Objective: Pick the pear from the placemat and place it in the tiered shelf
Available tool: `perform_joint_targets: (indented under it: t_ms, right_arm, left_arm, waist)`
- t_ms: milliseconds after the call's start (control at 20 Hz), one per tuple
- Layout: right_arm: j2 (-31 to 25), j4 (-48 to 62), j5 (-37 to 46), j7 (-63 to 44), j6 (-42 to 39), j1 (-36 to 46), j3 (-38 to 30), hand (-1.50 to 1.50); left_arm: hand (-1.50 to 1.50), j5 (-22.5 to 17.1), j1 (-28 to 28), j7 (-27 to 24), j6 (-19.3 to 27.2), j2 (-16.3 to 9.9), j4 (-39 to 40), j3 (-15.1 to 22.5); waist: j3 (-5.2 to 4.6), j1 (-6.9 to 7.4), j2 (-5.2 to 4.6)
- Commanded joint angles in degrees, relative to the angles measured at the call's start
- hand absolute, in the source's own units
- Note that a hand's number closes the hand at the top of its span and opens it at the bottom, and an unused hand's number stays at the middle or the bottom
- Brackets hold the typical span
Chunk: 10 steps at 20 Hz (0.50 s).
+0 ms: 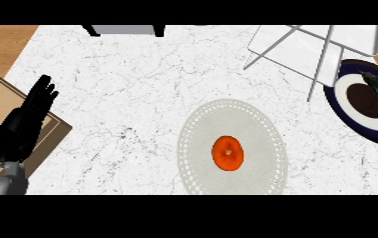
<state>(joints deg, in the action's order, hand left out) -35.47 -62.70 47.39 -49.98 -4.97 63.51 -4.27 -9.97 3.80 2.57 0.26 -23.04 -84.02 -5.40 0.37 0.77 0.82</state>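
Pear [228, 153] (orange) on placemat [233, 148], well right of open left robot hand [29, 117].

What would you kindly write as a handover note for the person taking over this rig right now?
Left hand: open, fingers up, resting at the left edge of the head view, holding nothing.
Right hand: fingertips just in view at the right edge.
Pear: an orange-red fruit lying near the middle of the round placemat, untouched.
Tiered shelf: upper right, wire frame with a white level; nothing seen on it.
Done: nothing yet.
Left: grasp the pear, carry it to the shelf, set it down.
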Motion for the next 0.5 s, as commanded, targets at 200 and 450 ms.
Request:
perform_joint_targets:
  t_ms: [200,450]
  right_arm:
    - [0.6,2.7,-1.1,8.0,6.4,-4.8,-2.5,-1.50]
    - [3.5,4.5,-3.9,6.9,10.5,-1.1,-6.5,-1.50]
  left_arm:
    - [0.00,2.4,-2.2,1.6,2.0,3.1,4.9,1.6]
    - [0.00,1.2,-2.9,1.8,-0.6,1.7,4.6,0.7]
  waist:
    - [-0.35,-0.47,-1.17]
    - [-0.38,0.35,-1.23]
